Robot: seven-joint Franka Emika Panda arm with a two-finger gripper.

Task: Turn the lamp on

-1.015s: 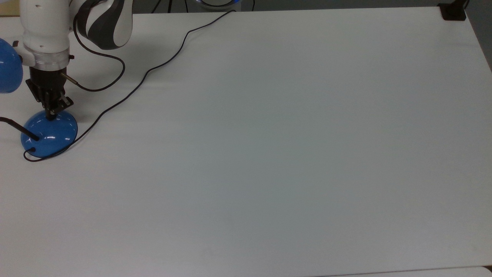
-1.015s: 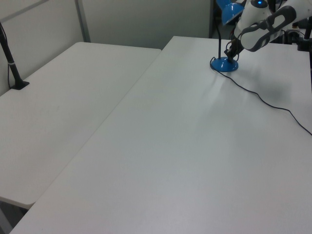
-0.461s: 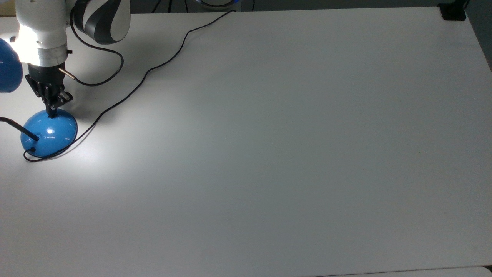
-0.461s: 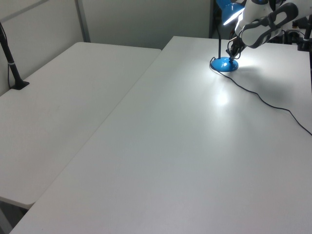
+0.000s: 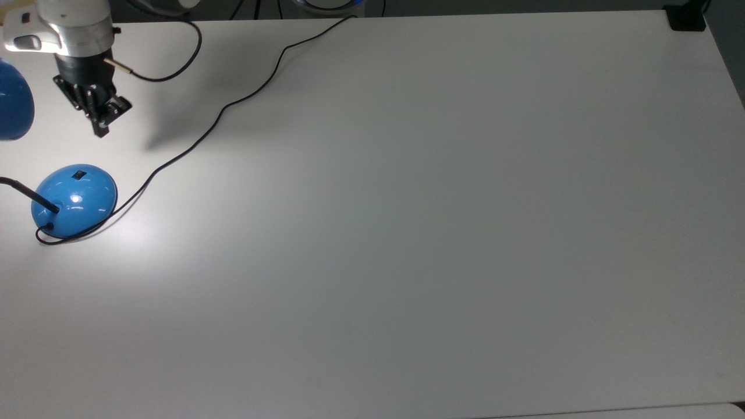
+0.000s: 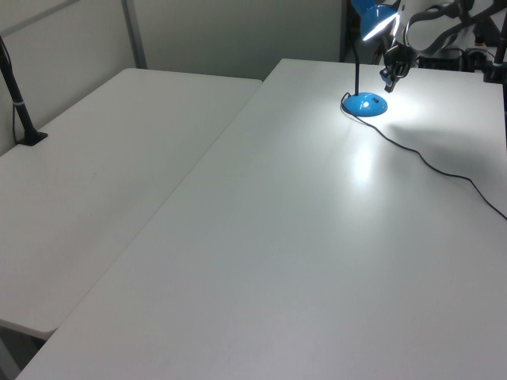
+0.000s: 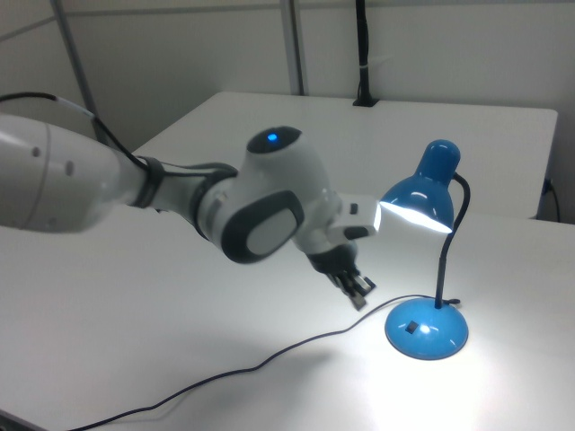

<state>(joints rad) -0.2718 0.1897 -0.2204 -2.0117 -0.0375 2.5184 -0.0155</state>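
glossy blue dome-based desk lamp (image 7: 428, 328): smooth, shiny, highlights on base and shade | thin black gooseneck (image 7: 449, 242): matt | matt white table top (image 5: 407, 233): smooth, faint sheen under lamplight | white robot arm shell (image 7: 180, 202): smooth, looked like plastic | black gripper (image 5: 100, 119): dull, possibly metal

A broad white table (image 5: 442, 233) spreads across the top view, lit bright near the top view's left. In the left view a second white table (image 6: 87, 182) adjoins it, a black clamp post (image 6: 17, 99) on its edge before pale partition walls (image 6: 230, 36)
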